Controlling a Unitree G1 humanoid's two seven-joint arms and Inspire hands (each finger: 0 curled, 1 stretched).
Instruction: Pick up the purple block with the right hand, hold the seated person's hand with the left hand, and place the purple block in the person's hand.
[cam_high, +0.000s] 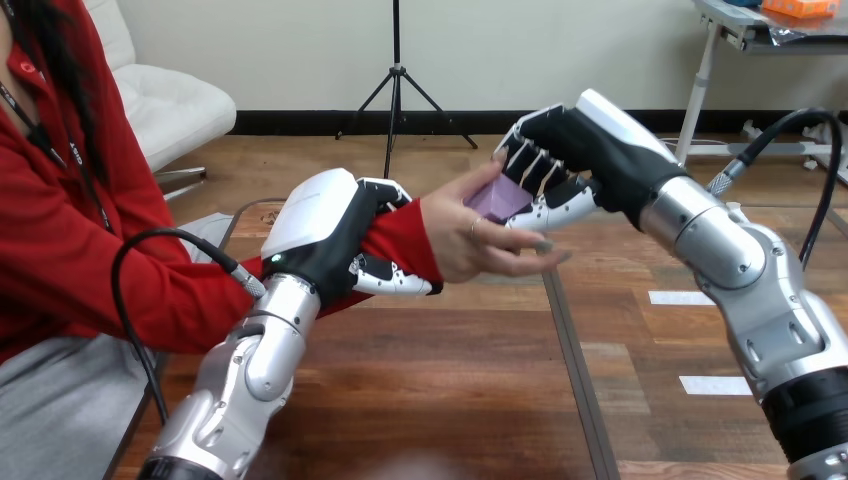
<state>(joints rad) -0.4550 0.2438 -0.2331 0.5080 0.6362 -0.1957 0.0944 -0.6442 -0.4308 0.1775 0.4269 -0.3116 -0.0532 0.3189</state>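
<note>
Wrist (405, 240) in red sleeve gripped by curled black-and-white left hand (325, 235), right hand (575, 150) clasping small purple block (497, 198), block against palm of person's open hand (470, 245), above brown wooden table (450, 400)

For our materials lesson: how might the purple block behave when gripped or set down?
Probably stiff: the purple block shows flat, unbent faces pinched in the right hand. Likely won't roll in the person's hand, being flat-sided.

Bench (450, 400): brown wood grain, with a dark seam (575, 370) running front to back, right of centre. Two white tape strips lay flat right of the seam, far strip (680, 297) and near strip (715, 385), apart.
</note>
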